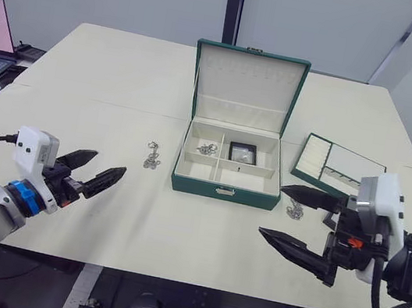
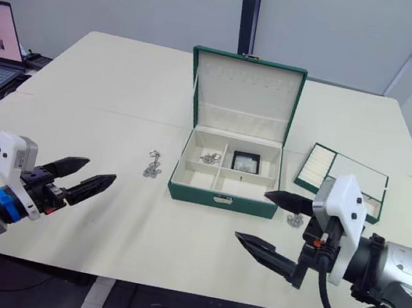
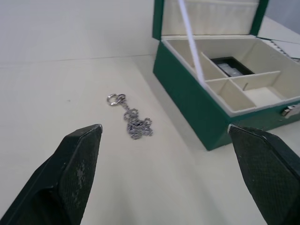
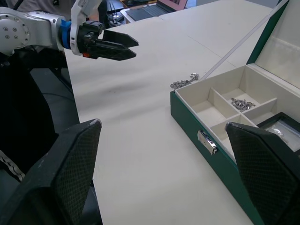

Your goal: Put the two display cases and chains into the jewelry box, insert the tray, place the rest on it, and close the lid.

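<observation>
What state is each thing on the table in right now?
jewelry box: open.
lid: raised upright.
display case: inside a rear compartment.
chain in box: inside the rear-left compartment.
chain left of box: loose on table.
chain right of box: loose on table.
tray: outside, on table.
left gripper: open, empty.
right gripper: open, empty.

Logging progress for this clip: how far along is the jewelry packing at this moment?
Partly done. The open dark green jewelry box already holds one black-framed display case and one silvery chain clump. Nothing is in hand: the left gripper and the right gripper are open and empty. A chain left of the box, another on its right, and the shallow green tray remain on the table; the lid stands open.
</observation>
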